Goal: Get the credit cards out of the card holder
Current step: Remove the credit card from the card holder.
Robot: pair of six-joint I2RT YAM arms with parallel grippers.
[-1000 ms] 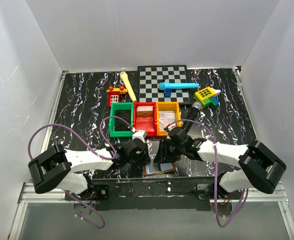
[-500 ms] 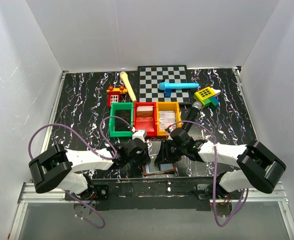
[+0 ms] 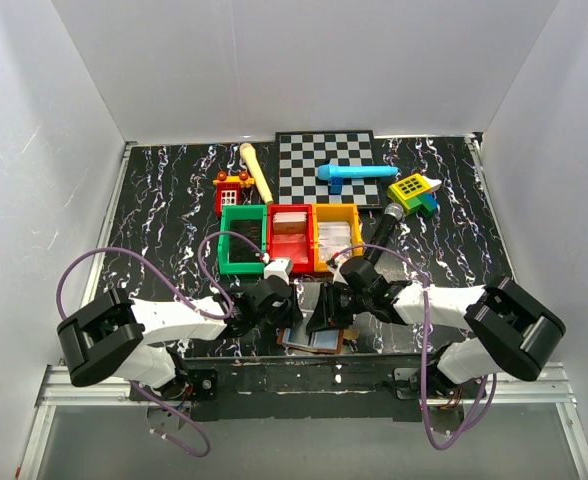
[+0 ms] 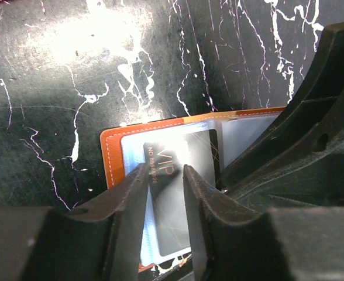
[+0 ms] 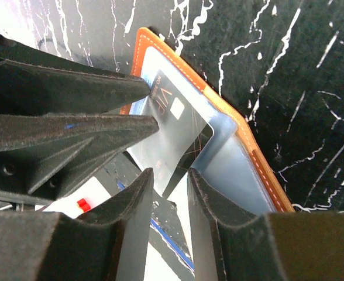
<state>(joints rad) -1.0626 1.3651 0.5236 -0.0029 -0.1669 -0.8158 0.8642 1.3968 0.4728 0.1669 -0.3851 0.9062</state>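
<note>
The card holder (image 3: pixel 314 342) lies open at the table's near edge, brown-orange rim (image 4: pixel 110 158) and pale blue inner panels (image 5: pixel 242 170). A dark card marked VIP (image 4: pixel 198 152) sticks out of a pocket at a slant (image 5: pixel 178 123). My left gripper (image 3: pixel 292 318) stands over the card, jaws a narrow gap apart (image 4: pixel 162 175), fingertips at the card's printed end. My right gripper (image 3: pixel 317 316) faces it from the right, jaws also a narrow gap apart (image 5: pixel 171 181), with the card's lower corner reaching between them. I cannot tell whether either finger touches the card.
Green bin (image 3: pixel 242 250), red bin (image 3: pixel 290 235) and orange bin (image 3: pixel 336 232) stand in a row just behind the grippers. Farther back are a checkerboard (image 3: pixel 329 165), a blue toy (image 3: pixel 354 175), a red toy house (image 3: pixel 232 190), a wooden stick (image 3: pixel 257 170) and a yellow-green toy (image 3: pixel 414 190).
The card holder has shifted and tilted at the near edge, now showing pale and blue inner parts. The right gripper has closed slightly over it, and the left has opened slightly.
</note>
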